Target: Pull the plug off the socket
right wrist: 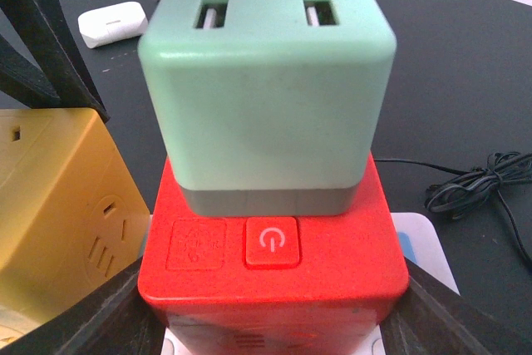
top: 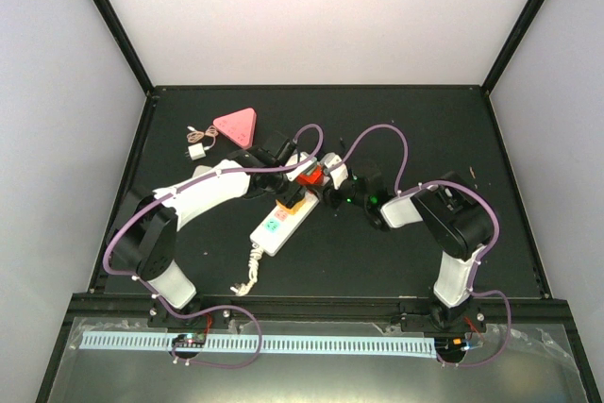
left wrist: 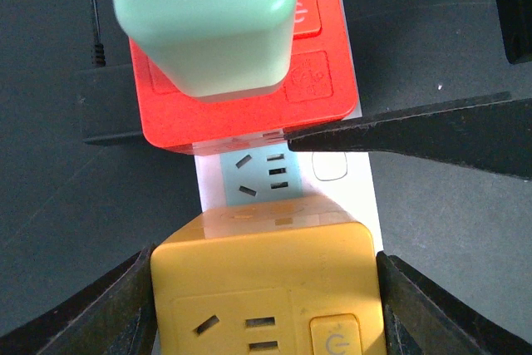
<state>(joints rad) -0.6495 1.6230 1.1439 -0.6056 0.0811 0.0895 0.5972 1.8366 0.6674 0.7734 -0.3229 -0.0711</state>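
Note:
The white power strip point(top: 274, 230) lies diagonally mid-table, with a free pale blue outlet face point(left wrist: 262, 174). A yellow cube plug point(left wrist: 266, 280) and a red cube plug point(right wrist: 274, 272) sit in it side by side. A mint green USB charger point(right wrist: 266, 81) stands on the red one. My left gripper point(left wrist: 266, 305) is shut on the yellow plug, one finger on each side. My right gripper point(right wrist: 274, 322) is shut on the red plug low at its sides. In the top view the left gripper point(top: 286, 191) and the right gripper point(top: 326, 186) meet over the strip.
The strip's bundled white cord point(top: 249, 276) trails toward the near edge. A pink triangular object point(top: 236, 125) and a small white charger with a cable point(top: 196, 150) lie at the back left. A black cable point(right wrist: 474, 189) lies to the right of the strip.

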